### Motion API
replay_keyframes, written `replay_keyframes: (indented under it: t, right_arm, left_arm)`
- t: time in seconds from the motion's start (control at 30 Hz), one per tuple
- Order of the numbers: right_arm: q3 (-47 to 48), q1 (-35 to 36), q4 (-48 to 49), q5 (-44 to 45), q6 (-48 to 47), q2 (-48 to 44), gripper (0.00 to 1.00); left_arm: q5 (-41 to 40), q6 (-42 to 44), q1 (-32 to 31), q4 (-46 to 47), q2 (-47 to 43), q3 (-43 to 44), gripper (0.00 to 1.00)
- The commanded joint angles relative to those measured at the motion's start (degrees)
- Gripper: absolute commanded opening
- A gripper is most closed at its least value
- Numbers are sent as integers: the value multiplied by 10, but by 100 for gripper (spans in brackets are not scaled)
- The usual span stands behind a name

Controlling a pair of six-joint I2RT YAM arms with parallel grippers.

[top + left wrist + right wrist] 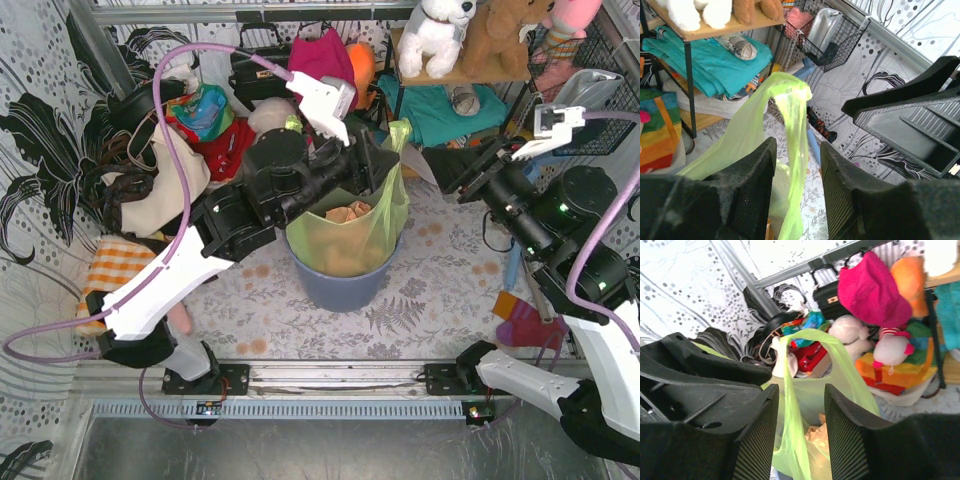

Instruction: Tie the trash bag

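Note:
The trash bag point(345, 240), thin lime-green plastic, sits in a blue-grey round bin point(340, 288) at the table's middle, with tan scraps point(350, 212) showing inside. One handle strip point(400, 135) stands up at its far right. My left gripper point(375, 165) hovers over the bag's far rim. In the left wrist view it point(797, 150) is open, and a handle loop point(790, 105) hangs loosely between the fingers. My right gripper point(468, 168) is just right of the bag. In the right wrist view it point(801, 395) is also open, facing a handle loop point(790, 390).
A shelf with plush toys point(470, 40) and teal cloth stands at the back right beside a wire basket point(590, 100). A cream tote point(150, 190), bags and toys crowd the back left. An orange checked cloth point(115, 265) lies left, and colourful fabric point(520, 320) right.

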Motion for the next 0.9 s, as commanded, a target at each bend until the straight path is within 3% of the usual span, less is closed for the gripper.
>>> replay_keyframes:
  t: [0.0, 0.2, 0.87]
  right_arm:
    - [8, -1, 68, -68, 25, 28, 42]
    - [25, -1, 91, -101, 35, 69, 41]
    - [55, -1, 91, -69, 24, 81, 26]
  left_arm:
    - [-36, -7, -2, 136, -66, -89, 50]
    - [-40, -7, -2, 185, -104, -149, 51]
    - [-30, -9, -2, 188, -104, -163, 51]
